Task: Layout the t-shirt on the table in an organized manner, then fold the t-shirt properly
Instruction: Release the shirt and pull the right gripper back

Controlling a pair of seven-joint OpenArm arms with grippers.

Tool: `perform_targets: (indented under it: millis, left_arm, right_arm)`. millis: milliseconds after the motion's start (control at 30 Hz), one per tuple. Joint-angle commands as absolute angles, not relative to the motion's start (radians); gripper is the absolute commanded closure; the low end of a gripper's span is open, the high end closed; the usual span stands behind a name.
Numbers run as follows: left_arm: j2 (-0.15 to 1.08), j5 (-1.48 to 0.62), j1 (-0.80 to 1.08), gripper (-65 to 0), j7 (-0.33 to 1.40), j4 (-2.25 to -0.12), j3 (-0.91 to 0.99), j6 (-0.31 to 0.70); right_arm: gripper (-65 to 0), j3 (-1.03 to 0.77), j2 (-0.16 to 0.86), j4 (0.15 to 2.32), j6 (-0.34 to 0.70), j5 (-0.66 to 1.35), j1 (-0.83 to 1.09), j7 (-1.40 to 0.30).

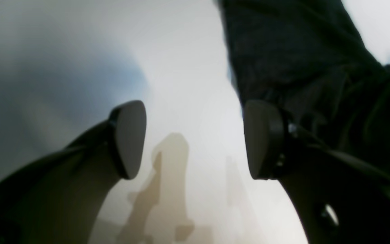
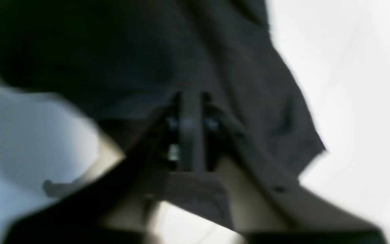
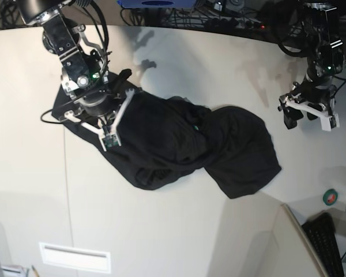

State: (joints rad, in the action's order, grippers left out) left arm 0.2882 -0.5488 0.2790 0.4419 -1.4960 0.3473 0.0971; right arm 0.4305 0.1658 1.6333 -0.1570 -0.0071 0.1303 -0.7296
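Observation:
The black t-shirt [image 3: 184, 138] lies crumpled and twisted across the middle of the off-white table [image 3: 179, 231]; its print does not show. My right gripper [image 3: 95, 109] is at the shirt's left end. In the right wrist view this gripper [image 2: 190, 125] is shut on a fold of the black cloth [image 2: 168, 57], with bare table [image 2: 357, 84] to the right. My left gripper [image 3: 308, 118] is off the shirt's right side and apart from it. In the left wrist view it [image 1: 196, 139] is open and empty over the table [image 1: 181, 67], with the shirt [image 1: 300, 51] at upper right.
A small white rectangular plate [image 3: 75, 257] lies near the front left. A green tape roll [image 3: 330, 197] and a keyboard [image 3: 323, 242] sit at the lower right beyond the table's curved edge. Cables run along the back edge [image 3: 230, 11].

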Motion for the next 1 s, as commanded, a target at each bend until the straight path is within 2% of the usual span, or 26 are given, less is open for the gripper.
perform_targets:
  millis: [0, 33, 67, 100, 133, 300, 433, 600, 833, 967]
  left_arm:
    - [0.3, -0.553, 0.249, -35.5, 0.421, -1.511, 0.326, 0.11]
    - [0.298, -0.553, 0.226, -28.1, 0.421, -1.509, 0.302, 0.11]
    - [0.298, -0.553, 0.205, -19.3, 0.421, -1.498, 0.277, 0.11]
    - [0.297, -0.553, 0.177, -9.5, 0.421, -1.481, 0.249, 0.11]
    - [0.292, -0.553, 0.147, 0.0, 0.421, -1.452, 0.22, 0.108]
    - [0.302, -0.553, 0.028, 0.0, 0.423, -1.277, 0.073, 0.03]
    - [0.334, -0.553, 0.012, 0.0, 0.423, -1.214, -0.056, -0.008]
    - [0.374, -0.553, 0.097, 0.0, 0.464, -1.254, -0.097, -0.01]
    - [0.394, -0.553, 0.225, 0.0, 0.535, -1.388, -0.102, -0.01]
    - [0.352, -0.559, 0.266, 0.0, 0.568, -1.503, -0.134, -0.01]
  right_arm:
    - [-17.9, 0.435, 0.162, 1.629, -0.153, 0.001, 0.125, -0.716]
    - [-18.2, 0.433, 0.162, 1.609, -0.153, 0.001, 0.125, -0.713]
    - [-15.3, 0.432, 0.16, 1.589, -0.153, 0.001, 0.124, -0.713]
    - [-9.8, 0.433, 0.159, 1.57, -0.151, 0.001, 0.12, -0.713]
    - [-0.2, 0.435, 0.157, 1.55, -0.151, 0.001, 0.119, -0.713]
    - [0.0, 0.43, 0.131, 1.432, -0.15, 0.002, 0.101, -0.713]
    - [0.0, 0.381, 0.13, 1.282, -0.148, 0.002, 0.045, -0.71]
    - [0.0, 0.246, 0.139, 1.03, -0.147, -0.002, -0.076, -0.578]
    - [0.0, 0.226, 0.165, 0.587, -0.145, -0.002, -0.374, -0.371]
    - [0.0, 0.226, 0.168, 0.475, -0.145, -0.004, -0.512, -0.302]
